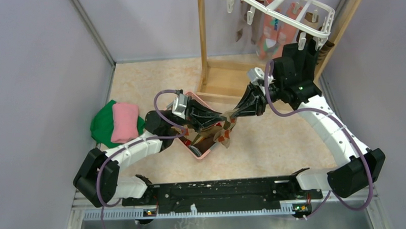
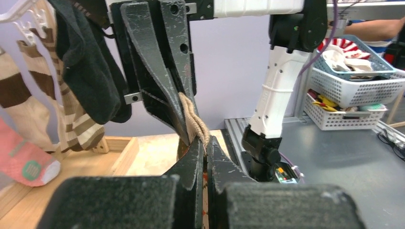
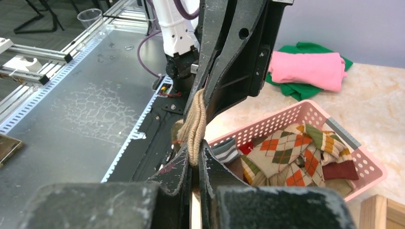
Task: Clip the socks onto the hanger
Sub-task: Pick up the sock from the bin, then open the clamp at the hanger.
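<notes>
A brown-orange argyle sock (image 1: pixel 223 135) with a tan ribbed cuff (image 3: pixel 196 121) hangs above the pink basket (image 1: pixel 199 155). My left gripper (image 1: pixel 224 119) and right gripper (image 1: pixel 236 114) meet tip to tip, both shut on that cuff (image 2: pixel 194 119). In the left wrist view my left gripper (image 2: pixel 206 145) pinches the cuff's lower end. In the right wrist view my right gripper (image 3: pixel 195 151) pinches it from the opposite side. The white hanger (image 1: pixel 289 9) is at the back right, with a black sock (image 2: pixel 90 71), a striped sock (image 2: pixel 71 117) and a pink sock (image 2: pixel 24 164) hanging from it.
The basket holds several more argyle and striped socks (image 3: pixel 286 152). Folded green and pink cloths (image 1: pixel 117 122) lie to the left. The wooden stand (image 1: pixel 203 43) rises behind the basket. White baskets (image 2: pixel 353 76) sit beyond the table.
</notes>
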Robot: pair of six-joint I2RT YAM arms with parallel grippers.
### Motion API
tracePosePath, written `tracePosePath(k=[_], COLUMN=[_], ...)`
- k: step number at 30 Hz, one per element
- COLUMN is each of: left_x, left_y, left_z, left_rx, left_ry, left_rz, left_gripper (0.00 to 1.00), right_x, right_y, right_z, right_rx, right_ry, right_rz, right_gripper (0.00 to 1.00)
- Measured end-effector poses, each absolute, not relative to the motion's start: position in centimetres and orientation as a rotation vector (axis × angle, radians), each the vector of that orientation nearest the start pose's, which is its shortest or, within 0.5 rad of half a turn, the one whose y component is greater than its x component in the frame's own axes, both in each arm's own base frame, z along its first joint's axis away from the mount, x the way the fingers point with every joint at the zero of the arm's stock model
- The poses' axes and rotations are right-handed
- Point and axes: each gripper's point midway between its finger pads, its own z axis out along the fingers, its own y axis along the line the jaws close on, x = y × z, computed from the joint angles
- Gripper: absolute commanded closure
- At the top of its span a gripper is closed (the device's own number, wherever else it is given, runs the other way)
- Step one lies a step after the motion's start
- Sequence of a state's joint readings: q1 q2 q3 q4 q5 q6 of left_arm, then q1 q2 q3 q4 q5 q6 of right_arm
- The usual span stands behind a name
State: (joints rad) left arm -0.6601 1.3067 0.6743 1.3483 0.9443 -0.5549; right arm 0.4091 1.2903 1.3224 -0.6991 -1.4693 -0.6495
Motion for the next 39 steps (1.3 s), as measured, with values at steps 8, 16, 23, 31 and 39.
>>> tracePosePath(k=[8,16,23,31,39], left_x=[20.2,22.7,24.3,28.5,32.3], left_y=[-32.1,-31.3,-30.0,-30.5,-32.9], left_z=[35.1,34.3,35.1,39.4,44.4], left_rx=[0.942,0.917,0.876,0.763,0.701], left_ry=[0.984,1.099,1.152,1.148,1.026], left_rz=[-1.224,-1.039,-0.983,-1.158,-1.361], left_gripper=[0.75,0.53,0.35,0.07,0.01], right_x=[20.1,21.3,22.3,24.8,26.4], right_y=[25.0,23.9,21.9,19.3,17.2], right_z=[34.6,33.6,34.1,38.1,40.7], right_rx=[-1.426,-1.405,-1.369,-1.204,-1.055], right_ry=[1.243,1.369,1.457,1.537,1.596], right_rz=[1.236,1.067,0.908,0.691,0.549], right_gripper=[1.0,1.0,1.0,1.0,1.0])
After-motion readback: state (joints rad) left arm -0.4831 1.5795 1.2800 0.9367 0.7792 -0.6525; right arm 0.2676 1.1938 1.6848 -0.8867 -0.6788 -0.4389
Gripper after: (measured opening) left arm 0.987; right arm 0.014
